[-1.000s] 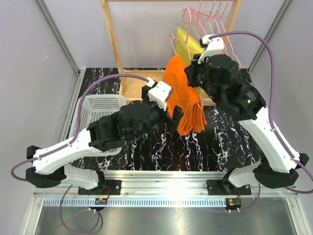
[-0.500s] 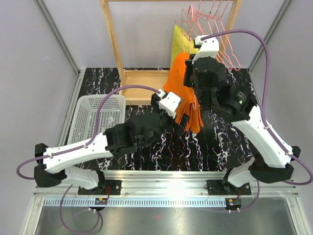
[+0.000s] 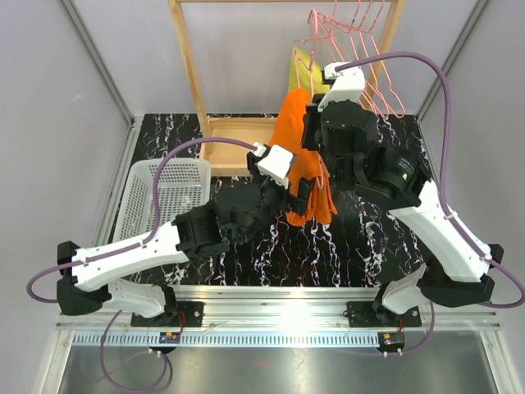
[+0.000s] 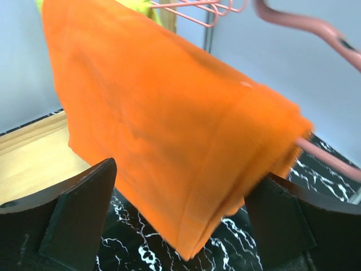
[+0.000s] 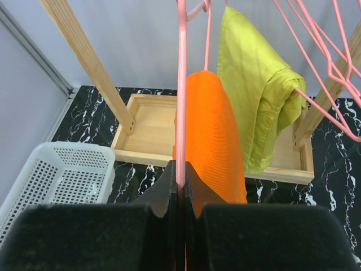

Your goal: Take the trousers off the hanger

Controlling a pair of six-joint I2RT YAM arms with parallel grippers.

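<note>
The orange trousers (image 3: pixel 297 148) hang folded over a pink-red wire hanger (image 5: pixel 181 84) in front of the wooden rack. My right gripper (image 5: pixel 181 169) is shut on the hanger's thin wire, with the trousers (image 5: pixel 211 130) draped just right of it. In the top view the right gripper (image 3: pixel 318 135) is at the trousers' upper right. My left gripper (image 3: pixel 304 195) is open at the trousers' lower end. In the left wrist view the trousers (image 4: pixel 169 113) fill the frame and their lower fold hangs between the wide-apart jaws of the left gripper (image 4: pixel 186 226). The hanger's bar (image 4: pixel 330 161) sticks out at the right.
A yellow-green garment (image 5: pixel 259 96) hangs on another hanger behind the trousers. Several more pink hangers (image 3: pixel 361 49) hang on the wooden rack (image 3: pixel 187 66), whose wooden base tray (image 5: pixel 149 132) lies below. A white basket (image 3: pixel 164 197) stands at the left on the black marble table.
My left arm has reached forward and right, bringing its open jaws around the trousers' lower fold. My right arm has shifted only slightly with the hanger, and the trousers with it.
</note>
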